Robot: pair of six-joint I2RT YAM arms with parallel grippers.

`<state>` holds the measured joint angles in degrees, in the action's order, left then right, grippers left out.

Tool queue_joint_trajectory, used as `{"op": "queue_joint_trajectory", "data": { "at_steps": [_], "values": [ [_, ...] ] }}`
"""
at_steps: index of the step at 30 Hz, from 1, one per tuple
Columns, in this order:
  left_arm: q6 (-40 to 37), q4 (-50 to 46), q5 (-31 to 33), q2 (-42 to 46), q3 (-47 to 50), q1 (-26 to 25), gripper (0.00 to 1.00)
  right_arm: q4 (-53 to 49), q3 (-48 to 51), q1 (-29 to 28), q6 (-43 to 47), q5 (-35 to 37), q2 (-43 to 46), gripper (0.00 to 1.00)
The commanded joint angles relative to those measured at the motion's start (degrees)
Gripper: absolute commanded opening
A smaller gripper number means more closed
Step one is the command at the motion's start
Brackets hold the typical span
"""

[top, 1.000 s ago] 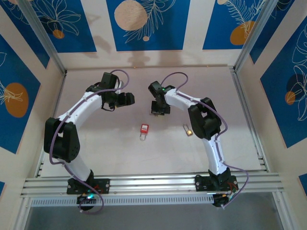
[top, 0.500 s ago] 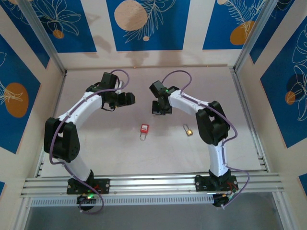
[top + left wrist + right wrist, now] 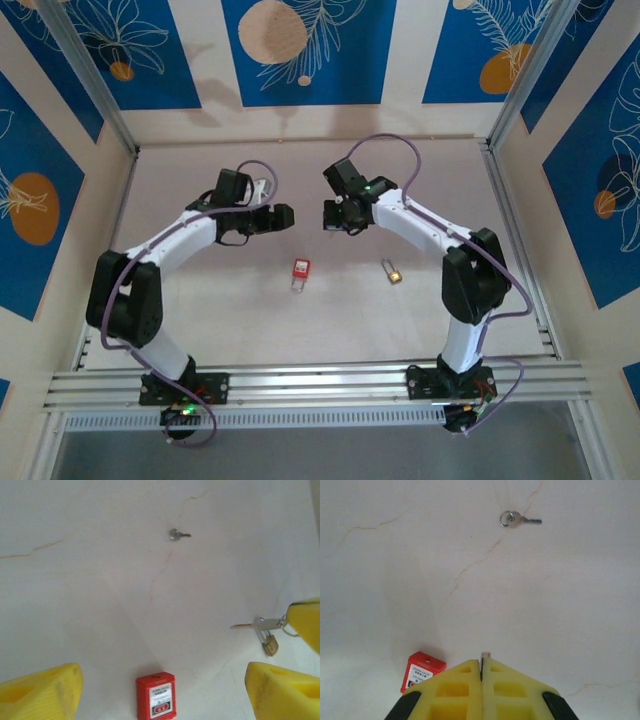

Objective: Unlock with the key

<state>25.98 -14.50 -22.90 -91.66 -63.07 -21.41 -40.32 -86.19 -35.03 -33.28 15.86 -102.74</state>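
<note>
A red padlock [image 3: 300, 269] lies on the pale table, between and nearer than both grippers. In the left wrist view the red padlock [image 3: 156, 696] sits low between my wide-open yellow fingers [image 3: 42, 690], untouched by them. My left gripper [image 3: 282, 215] is open and holds nothing. My right gripper [image 3: 328, 215] faces it from the right, shut on a key whose tip [image 3: 485, 655] pokes out between the closed fingers [image 3: 465, 680]. That key [image 3: 246, 626] also sticks out leftward from the right gripper's yellow finger [image 3: 306, 622]. The red padlock [image 3: 421, 670] shows at the lower left of the right wrist view.
A small brass padlock [image 3: 392, 272] lies right of the red one, also seen as the brass padlock [image 3: 270, 645]. A loose key on a ring [image 3: 518, 520] lies on the table further off, the same loose key [image 3: 178, 534] in the left wrist view. Patterned walls enclose three sides.
The right gripper has risen and turned to face left while its elbow swung out to the right. The left gripper moved right toward the centre and opened wider.
</note>
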Motion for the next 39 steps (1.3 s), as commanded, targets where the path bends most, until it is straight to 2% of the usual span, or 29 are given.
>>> {"op": "queue_joint_trajectory", "data": {
  "at_steps": [1,2,3,5,7,12,15,19,21,28,33,39],
  "values": [
    [-1.61,15.09,3.4,7.34,6.12,-2.79,0.92,-1.01,1.38,0.72,1.58,-0.77,3.67,0.0],
    [-2.35,19.18,6.83,9.34,9.66,-3.99,0.96,-0.99,1.83,0.86,1.82,-0.78,4.47,0.01],
    [-3.44,25.78,7.33,10.92,13.58,-4.78,0.99,-1.02,2.0,1.07,2.03,-0.82,5.01,0.01],
    [-6.87,41.93,10.51,13.76,22.91,-7.65,1.0,-1.08,2.55,1.65,2.48,-1.51,6.37,0.01],
    [-11.93,49.95,10.02,14.59,27.55,-9.65,1.0,-0.91,3.27,2.43,2.87,-2.34,7.51,0.01],
    [-22.18,52.56,3.38,14.15,28.98,-11.97,1.0,-0.97,4.89,4.47,4.1,-5.27,11.09,0.01],
    [-27.09,51.82,-0.88,13.89,27.75,-12.7,0.96,-1.83,4.81,5.5,5.2,-7.46,13.14,0.01],
    [-31.77,44.19,-5.28,12.28,22.02,-13.61,0.83,-2.17,5.28,6.26,5.48,-10.05,16.41,0.02],
    [-32.93,44.23,-6.24,11.28,21.02,-14.34,0.79,-2.14,5.65,6.28,5.17,-11.2,17.72,0.02],
    [-32.14,52.64,-3.36,7.41,21.92,-17.86,0.74,-0.84,7.47,5.95,3.11,-15.39,21.67,0.01],
    [-31.76,56.72,-2.99,4.37,22.11,-20.02,0.65,-0.03,8.69,5.22,1.78,-17.06,23.4,0.02],
    [-31.25,62.43,-0.62,2.64,23.6,-21.04,0.62,1.06,11.14,4.41,0.52,-18.03,25.1,0.02]
  ]
}}
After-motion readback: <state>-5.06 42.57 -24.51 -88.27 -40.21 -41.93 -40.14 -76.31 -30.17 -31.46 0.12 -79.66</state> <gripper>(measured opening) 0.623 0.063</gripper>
